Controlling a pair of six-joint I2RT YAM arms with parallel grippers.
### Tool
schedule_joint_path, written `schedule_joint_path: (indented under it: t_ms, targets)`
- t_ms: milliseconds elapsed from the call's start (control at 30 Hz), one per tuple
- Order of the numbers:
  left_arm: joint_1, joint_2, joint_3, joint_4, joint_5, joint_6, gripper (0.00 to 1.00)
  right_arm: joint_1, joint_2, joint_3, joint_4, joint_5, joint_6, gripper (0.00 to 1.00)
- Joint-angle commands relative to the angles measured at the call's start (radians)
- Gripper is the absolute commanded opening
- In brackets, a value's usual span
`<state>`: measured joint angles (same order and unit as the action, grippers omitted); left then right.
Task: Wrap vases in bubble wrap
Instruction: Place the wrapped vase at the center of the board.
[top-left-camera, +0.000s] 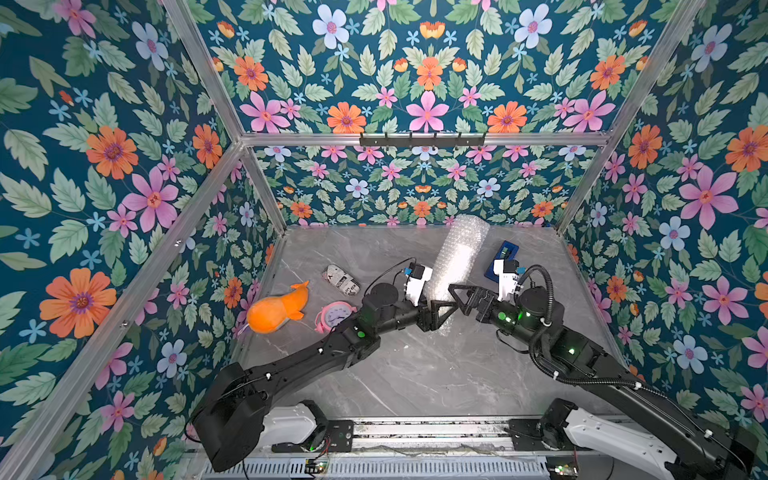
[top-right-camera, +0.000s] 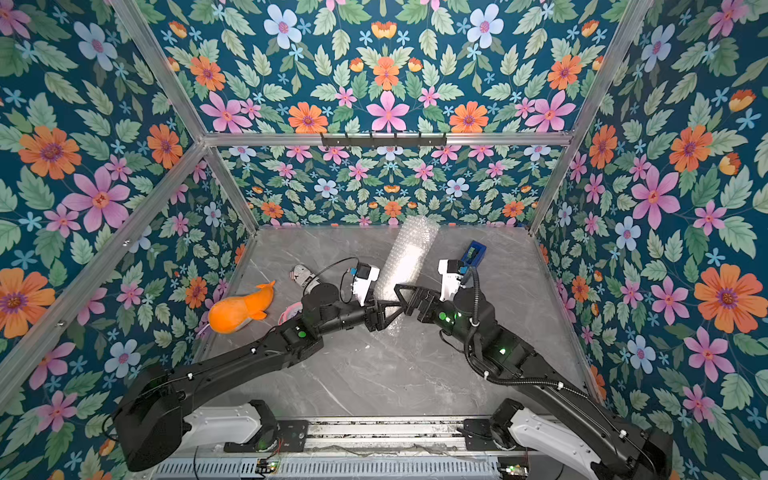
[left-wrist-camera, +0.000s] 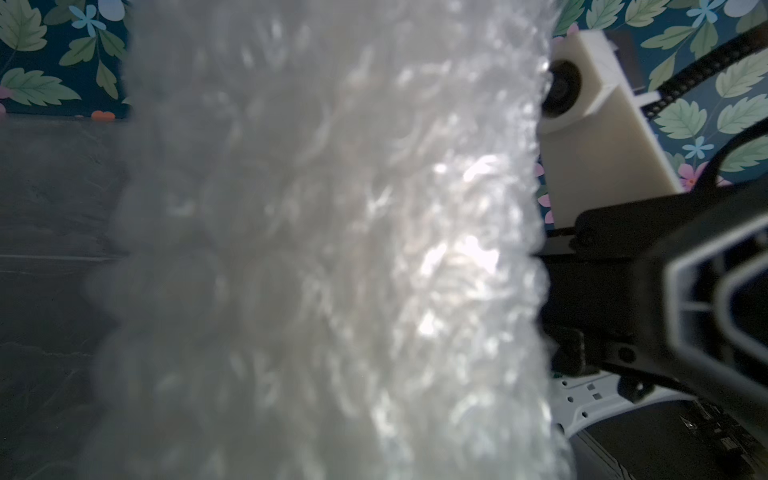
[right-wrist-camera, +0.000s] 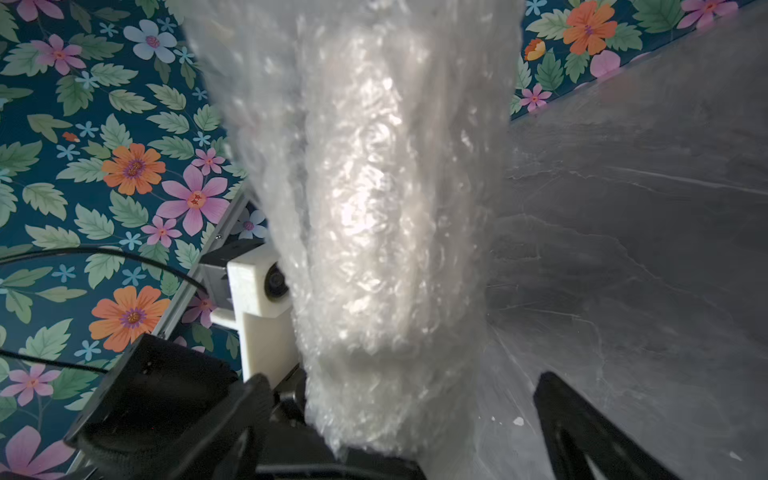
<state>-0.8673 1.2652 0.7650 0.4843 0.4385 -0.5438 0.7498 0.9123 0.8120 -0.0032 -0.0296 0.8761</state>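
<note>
Looking down in both top views, I see the bubble wrap (top-left-camera: 468, 227) rolled into a tube that leans up and away from me over the far middle of the worktop (top-left-camera: 415, 374). The vase (top-left-camera: 462, 254) shows as a pale core inside it. My left tool (top-left-camera: 436, 308) is clenched on the tube's lower end. My right tool (top-left-camera: 460, 300) sits just beside that same end, spread wide and grasping nothing. I judge the step to be a fresh grasp with the right, so the left alone carries the bundle, and I wouldn't loosen it until the right has closed.

On the left wrist view the bubble wrap (left-wrist-camera: 332, 249) fills nearly everything and is blurred. I can't see my own fingers there.

On the right wrist view the vase (right-wrist-camera: 370, 199) reads as a white column through the layers. One finger (right-wrist-camera: 582, 428) stands apart from the wrap, with bare worktop between. I'd close gently on the wrapped body of the vase, not on empty plastic beyond it. Loose layers may spring open, and the far end looks unsealed, so I'd hold the tube tilted up.
</note>
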Motion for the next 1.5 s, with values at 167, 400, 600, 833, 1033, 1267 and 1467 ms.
schedule_joint_path:
  t_ms: [167, 400, 600, 833, 1033, 1267, 1467]
  targets:
    - [-0.024, 0.008, 0.003, 0.148, 0.073, -0.004, 0.0, -0.006, 0.123, 0.051, 0.199, -0.08, 0.084, 0.99]
    - [-0.033, -0.004, -0.009, 0.168, 0.075, -0.008, 0.0, -0.007, 0.17, 0.067, 0.205, -0.063, 0.064, 0.7]
    - [-0.033, -0.019, -0.031, 0.155, 0.027, -0.006, 0.16, -0.007, 0.158, 0.044, 0.165, -0.057, 0.052, 0.5]
    - [-0.033, -0.187, -0.234, 0.042, -0.276, -0.028, 1.0, -0.007, 0.161, 0.035, -0.107, 0.074, -0.02, 0.49]
    - [-0.034, -0.372, -0.327, -0.275, -0.435, -0.03, 1.0, -0.016, 0.322, 0.055, -0.182, 0.063, -0.045, 0.47]
    - [-0.035, -0.482, -0.349, -0.431, -0.517, -0.03, 1.0, -0.017, 0.528, 0.119, -0.201, -0.022, -0.037, 0.47]
    - [-0.035, -0.465, -0.309, -0.509, -0.586, -0.03, 1.0, -0.017, 0.664, 0.184, -0.295, -0.01, -0.027, 0.53]
